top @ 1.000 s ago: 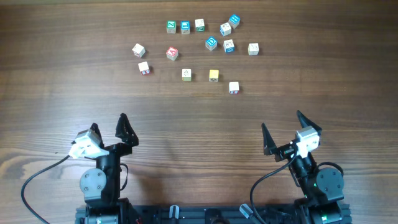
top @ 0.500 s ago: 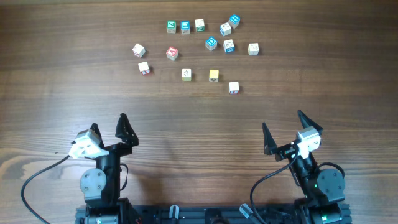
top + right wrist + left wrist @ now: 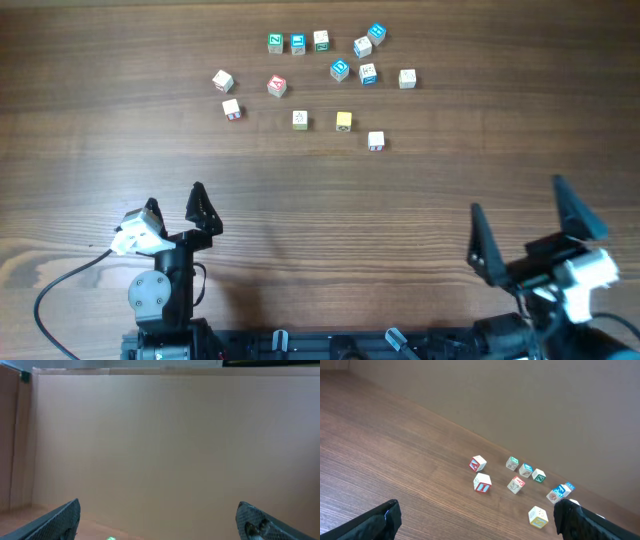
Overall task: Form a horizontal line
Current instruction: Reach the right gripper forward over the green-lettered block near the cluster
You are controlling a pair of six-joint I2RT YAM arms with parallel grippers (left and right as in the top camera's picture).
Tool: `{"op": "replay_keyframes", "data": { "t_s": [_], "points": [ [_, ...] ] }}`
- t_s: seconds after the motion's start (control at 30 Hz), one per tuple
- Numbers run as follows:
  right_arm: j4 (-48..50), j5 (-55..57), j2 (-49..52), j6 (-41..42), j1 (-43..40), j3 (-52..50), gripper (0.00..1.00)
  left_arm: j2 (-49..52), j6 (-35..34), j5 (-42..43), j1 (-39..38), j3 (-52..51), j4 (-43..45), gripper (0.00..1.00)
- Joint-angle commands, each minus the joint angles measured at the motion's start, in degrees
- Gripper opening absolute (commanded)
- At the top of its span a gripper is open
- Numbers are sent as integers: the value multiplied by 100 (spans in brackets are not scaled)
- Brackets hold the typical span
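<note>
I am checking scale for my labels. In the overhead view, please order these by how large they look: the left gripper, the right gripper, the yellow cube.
1. Right gripper: looks largest, though it may only be nearer the camera.
2. Left gripper.
3. Yellow cube: clearly smallest.

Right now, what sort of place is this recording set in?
Probably a robot test bench, not a home: a wooden table with the left arm and the right arm mounted at its near edge, small letter cubes scattered on it, and a plain wall behind.
</note>
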Motion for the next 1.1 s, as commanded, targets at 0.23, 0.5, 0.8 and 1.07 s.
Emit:
{"op": "replay_keyframes", "data": {
  "t_s": [0.23,0.5,0.8,1.07],
  "points": [
    [-2212,-409,3700,-136,-44,4535,100,-4,131,-33,13,-17,-15,100],
    [-4870,-199,6961,-426,-55,8067,100,-4,129,-33,13,-17,-15,100],
    [-5515,98,8559,-426,-249,8236,100,-4,131,-33,13,-17,-15,100],
    [-5788,114,9342,-426,-271,8229,100,-4,131,-33,13,-17,-15,100]
  ]
}}
